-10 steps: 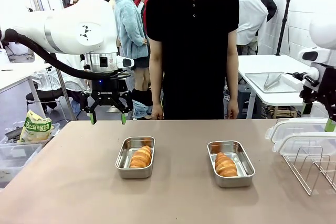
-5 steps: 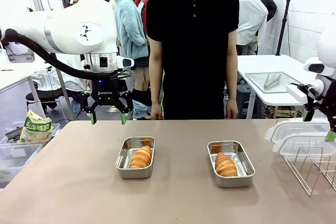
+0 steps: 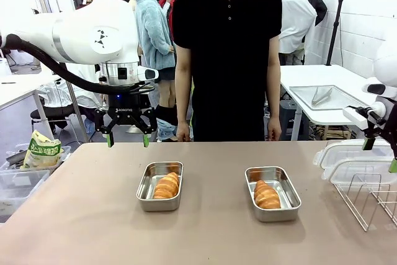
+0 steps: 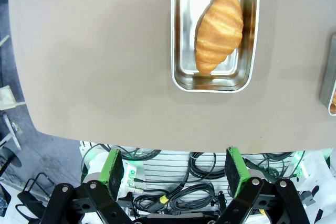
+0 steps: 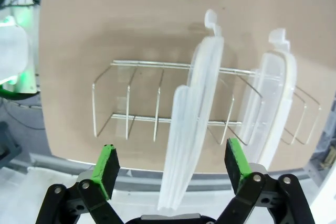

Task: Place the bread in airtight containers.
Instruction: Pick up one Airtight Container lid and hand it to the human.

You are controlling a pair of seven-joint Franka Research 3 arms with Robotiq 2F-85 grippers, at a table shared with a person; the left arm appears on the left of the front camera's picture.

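Two steel containers, the left container (image 3: 147,188) and the right container (image 3: 288,192), sit uncovered mid-tabletop (image 3: 74,215). Each holds one croissant roll lying lengthwise. The left roll (image 3: 167,185) slants near-left to far-right, the right roll (image 3: 267,195) far-left to near-right. Two clear lids (image 3: 353,161) stand in one wire rack (image 3: 367,202) at the right edge. The left fingers (image 3: 109,140) hang spread and empty over the near edge. The right fingers (image 3: 367,143) are spread and empty above the lids.
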